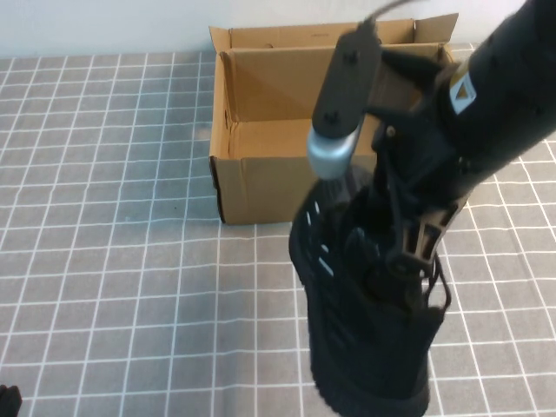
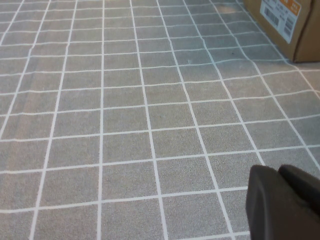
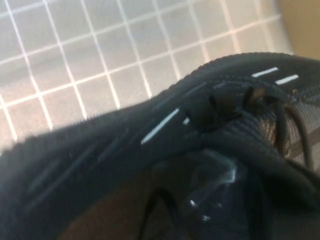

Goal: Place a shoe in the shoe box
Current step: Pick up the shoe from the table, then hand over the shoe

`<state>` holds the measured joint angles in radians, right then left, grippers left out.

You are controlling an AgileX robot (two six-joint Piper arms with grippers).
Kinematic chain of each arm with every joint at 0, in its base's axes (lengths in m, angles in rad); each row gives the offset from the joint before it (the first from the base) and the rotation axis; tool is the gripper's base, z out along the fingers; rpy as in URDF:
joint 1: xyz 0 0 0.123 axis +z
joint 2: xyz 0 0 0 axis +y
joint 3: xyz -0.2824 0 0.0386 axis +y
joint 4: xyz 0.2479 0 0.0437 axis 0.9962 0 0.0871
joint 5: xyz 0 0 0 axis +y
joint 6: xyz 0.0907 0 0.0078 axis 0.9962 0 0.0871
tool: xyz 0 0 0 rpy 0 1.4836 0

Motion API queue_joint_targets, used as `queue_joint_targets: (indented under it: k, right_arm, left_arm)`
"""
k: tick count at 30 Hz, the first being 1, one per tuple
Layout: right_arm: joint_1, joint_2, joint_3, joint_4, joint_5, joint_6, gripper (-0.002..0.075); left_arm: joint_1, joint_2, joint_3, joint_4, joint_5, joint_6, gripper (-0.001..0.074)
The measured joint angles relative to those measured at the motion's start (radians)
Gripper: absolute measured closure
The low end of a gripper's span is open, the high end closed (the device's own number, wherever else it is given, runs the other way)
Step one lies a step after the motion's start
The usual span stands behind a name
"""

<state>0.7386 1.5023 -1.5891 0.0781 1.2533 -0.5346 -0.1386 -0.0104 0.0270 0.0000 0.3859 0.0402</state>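
Observation:
The black knit shoe [image 1: 365, 339] with white dash marks hangs in the air in front of the open brown shoe box [image 1: 278, 165], toe end toward the box. My right gripper [image 1: 395, 252] reaches down into the shoe's opening and is shut on its collar. In the right wrist view the shoe [image 3: 150, 130] fills most of the picture, with the gripper [image 3: 215, 195] dark inside it. My left gripper [image 2: 282, 200] is low over the mat at the near left, its fingers together and empty. A corner of the box with a printed label [image 2: 285, 20] shows in the left wrist view.
A grey mat with a white grid [image 1: 113, 217] covers the table. The box's flaps [image 1: 261, 39] stand up at the back. The left gripper shows as a dark bit at the near-left corner [image 1: 7, 400].

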Motion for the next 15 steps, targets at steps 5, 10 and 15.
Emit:
queue_joint_targets:
  k: [5, 10, 15]
  right_arm:
    - [0.000, -0.002, -0.050, 0.000, 0.004, -0.037, 0.0732]
    - [0.000, -0.002, -0.052, -0.002, -0.002, -0.041, 0.0732]
    - [0.000, -0.002, -0.052, -0.019, 0.001, 0.011, 0.0732]
  left_arm:
    - [0.000, 0.000, 0.000, 0.000, 0.000, 0.000, 0.0736]
    - [0.000, 0.000, 0.000, 0.000, 0.000, 0.000, 0.0736]
    - [0.000, 0.000, 0.000, 0.000, -0.002, 0.000, 0.0736]
